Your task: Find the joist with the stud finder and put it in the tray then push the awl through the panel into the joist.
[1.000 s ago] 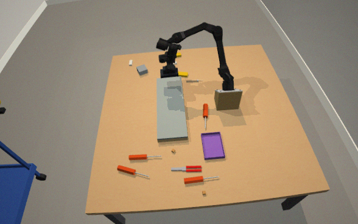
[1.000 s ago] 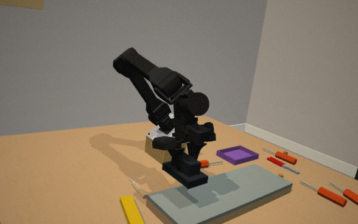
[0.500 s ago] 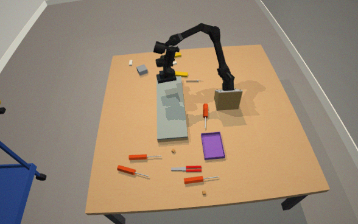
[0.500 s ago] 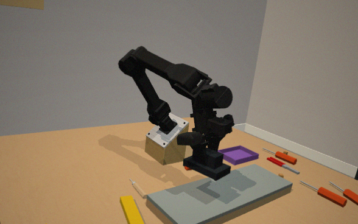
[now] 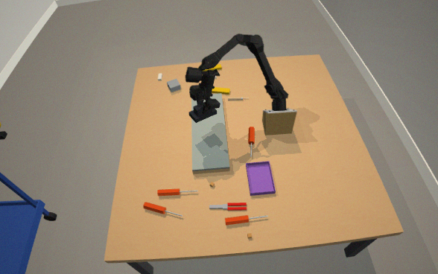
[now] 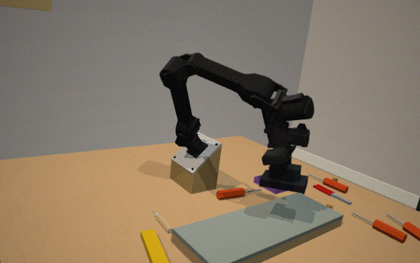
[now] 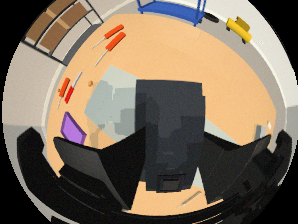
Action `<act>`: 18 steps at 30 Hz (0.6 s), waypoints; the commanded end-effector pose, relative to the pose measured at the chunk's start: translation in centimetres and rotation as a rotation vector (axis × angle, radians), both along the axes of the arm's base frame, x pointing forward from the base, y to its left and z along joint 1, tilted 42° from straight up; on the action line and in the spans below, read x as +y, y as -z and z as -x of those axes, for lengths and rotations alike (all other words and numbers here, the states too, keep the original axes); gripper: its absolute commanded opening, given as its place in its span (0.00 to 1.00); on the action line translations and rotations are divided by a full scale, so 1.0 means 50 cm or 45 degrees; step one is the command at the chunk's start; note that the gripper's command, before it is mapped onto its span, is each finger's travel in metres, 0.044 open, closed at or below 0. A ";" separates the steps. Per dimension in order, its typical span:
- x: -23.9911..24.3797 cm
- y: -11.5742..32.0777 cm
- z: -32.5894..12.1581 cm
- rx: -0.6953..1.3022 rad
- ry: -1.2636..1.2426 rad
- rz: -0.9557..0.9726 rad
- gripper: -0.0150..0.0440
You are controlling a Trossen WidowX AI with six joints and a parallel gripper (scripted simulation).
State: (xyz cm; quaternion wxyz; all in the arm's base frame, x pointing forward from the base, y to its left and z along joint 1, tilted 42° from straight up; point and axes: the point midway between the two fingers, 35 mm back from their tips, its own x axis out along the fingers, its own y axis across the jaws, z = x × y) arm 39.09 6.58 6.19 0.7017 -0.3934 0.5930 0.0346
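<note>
My gripper (image 5: 205,107) (image 6: 284,165) (image 7: 169,131) is shut on the dark stud finder (image 5: 202,114) (image 6: 283,182) (image 7: 170,100). It holds the stud finder in the air above the grey-green floor panel (image 5: 205,160) (image 6: 232,229) (image 7: 102,102), with a separate shadow on the panel. No hole or mark shows on the visible part of the panel. The purple tray (image 5: 261,179) (image 6: 258,179) (image 7: 73,129) looks empty. A thin, pale-handled tool (image 5: 235,99) (image 6: 164,222) (image 7: 191,198), which looks like the awl, lies beside the panel's end. The joist is hidden.
An orange-handled screwdriver (image 5: 252,135) (image 6: 231,194) lies between the arm's base block (image 5: 278,123) (image 6: 205,179) and the panel. More screwdrivers (image 5: 168,192) and red-handled pliers (image 5: 237,205) lie past the panel's other end. A yellow bar (image 5: 222,90) (image 6: 154,246) and a grey block (image 5: 173,85) lie nearby.
</note>
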 end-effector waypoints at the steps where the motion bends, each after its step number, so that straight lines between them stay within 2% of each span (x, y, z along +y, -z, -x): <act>1: 0.065 0.049 0.018 0.078 -0.109 -0.017 0.25; 18: 0.279 0.239 0.161 0.388 -0.508 -0.008 0.25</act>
